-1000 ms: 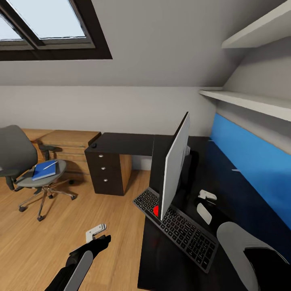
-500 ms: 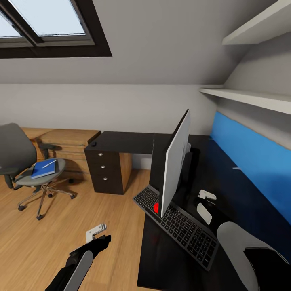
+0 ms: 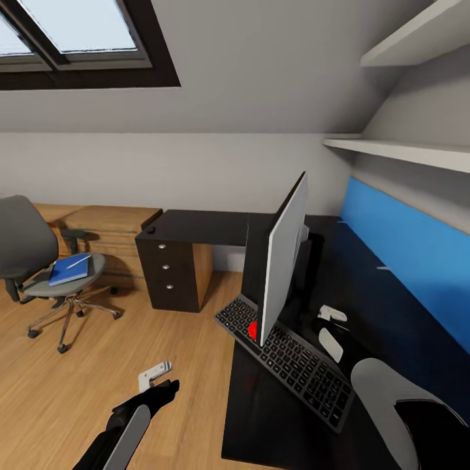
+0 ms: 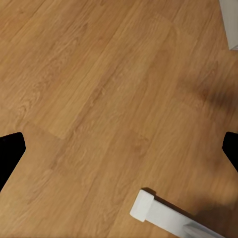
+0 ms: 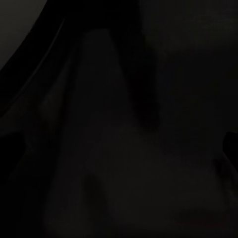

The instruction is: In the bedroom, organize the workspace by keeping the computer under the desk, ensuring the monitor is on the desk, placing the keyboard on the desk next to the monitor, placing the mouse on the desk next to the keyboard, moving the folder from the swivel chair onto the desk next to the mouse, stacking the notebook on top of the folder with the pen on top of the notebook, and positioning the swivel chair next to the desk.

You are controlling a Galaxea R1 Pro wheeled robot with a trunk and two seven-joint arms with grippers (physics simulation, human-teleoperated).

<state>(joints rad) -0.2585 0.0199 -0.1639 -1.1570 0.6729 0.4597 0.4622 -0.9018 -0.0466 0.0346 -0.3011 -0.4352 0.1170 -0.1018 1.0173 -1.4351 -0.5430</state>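
The monitor [image 3: 282, 261] stands edge-on on the black desk [image 3: 196, 228], its foot at the silver-grey keyboard [image 3: 287, 362]. The small black mouse [image 3: 151, 230] lies on the desk's far left end, above the drawers. On the grey swivel chair [image 3: 29, 251], out on the floor at the left, rests the blue folder [image 3: 67, 270] with the white pen [image 3: 78, 262] on it. My left gripper [image 3: 156, 378] [image 4: 119, 148] hangs open over the wooden floor. My right gripper [image 3: 331, 329] is open above the desk behind the monitor. The notebook and the computer are out of view.
A black drawer unit [image 3: 171, 277] sits under the desk's left end, with light wooden cabinets [image 3: 108, 228] beside it. A blue panel [image 3: 405, 261] runs along the right wall under white shelves [image 3: 405, 153]. A white bar [image 4: 163, 215] lies on the floor below my left gripper.
The whole picture has drifted slightly, so the camera has moved. Both arms and the task's things keep their places.
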